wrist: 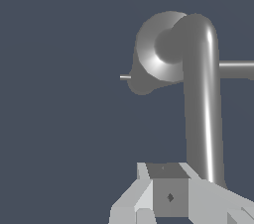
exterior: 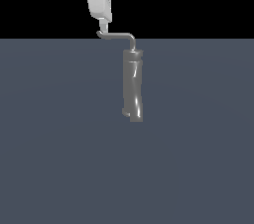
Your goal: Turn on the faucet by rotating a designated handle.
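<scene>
The faucet (exterior: 133, 86) is a tall glossy grey column with a wavy body, standing on the flat blue-grey ground in the middle of the exterior view. From its top a thin L-bent handle (exterior: 119, 35) runs toward the exterior view's left and ends in a small upturned tip. My white gripper (exterior: 103, 26) hangs from above with its narrow fingertips right at that tip. In the wrist view the handle (wrist: 201, 104) runs from the column's round top (wrist: 156, 52) down to my gripper (wrist: 166, 173). The fingers look shut, with the rod passing beside them, not between them.
The faucet's small foot (exterior: 126, 113) sits at the column's base. In the wrist view a second thin rod (wrist: 237, 69) sticks out sideways from lower on the column, and a short pin (wrist: 125, 77) shows on the opposite side. Flat blue-grey ground (exterior: 59, 143) surrounds the faucet.
</scene>
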Robot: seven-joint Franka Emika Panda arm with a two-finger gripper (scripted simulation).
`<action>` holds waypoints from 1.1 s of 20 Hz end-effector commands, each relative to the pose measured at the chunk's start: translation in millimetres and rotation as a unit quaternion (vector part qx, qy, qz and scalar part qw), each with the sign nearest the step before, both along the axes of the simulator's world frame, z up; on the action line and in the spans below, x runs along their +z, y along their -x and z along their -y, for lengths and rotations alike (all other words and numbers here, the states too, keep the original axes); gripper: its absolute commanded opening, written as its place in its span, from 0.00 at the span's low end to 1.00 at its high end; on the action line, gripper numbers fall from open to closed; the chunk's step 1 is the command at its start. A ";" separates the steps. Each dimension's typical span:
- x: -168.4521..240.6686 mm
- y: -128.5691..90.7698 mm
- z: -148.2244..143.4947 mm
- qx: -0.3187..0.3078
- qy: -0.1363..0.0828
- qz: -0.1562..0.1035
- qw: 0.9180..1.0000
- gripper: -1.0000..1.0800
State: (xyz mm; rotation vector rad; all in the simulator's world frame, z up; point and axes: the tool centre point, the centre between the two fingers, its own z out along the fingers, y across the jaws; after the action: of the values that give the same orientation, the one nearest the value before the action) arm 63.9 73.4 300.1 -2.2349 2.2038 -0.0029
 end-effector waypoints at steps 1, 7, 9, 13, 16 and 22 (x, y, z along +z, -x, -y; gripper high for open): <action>0.0 8.8 -0.1 0.000 0.000 -0.002 1.000 0.00; -0.1 26.1 -1.0 0.000 0.000 -0.002 1.000 0.00; -0.1 32.0 -1.3 0.000 0.000 -0.002 1.000 0.00; 0.0 44.1 -1.6 0.000 0.000 -0.002 1.000 0.00; 0.0 53.4 -2.1 0.000 0.000 -0.002 1.000 0.00; 0.0 59.0 7.6 -0.001 0.000 0.001 1.000 0.00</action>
State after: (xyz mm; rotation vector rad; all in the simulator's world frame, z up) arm 10.1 72.6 300.2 -2.2359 2.1959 -0.0072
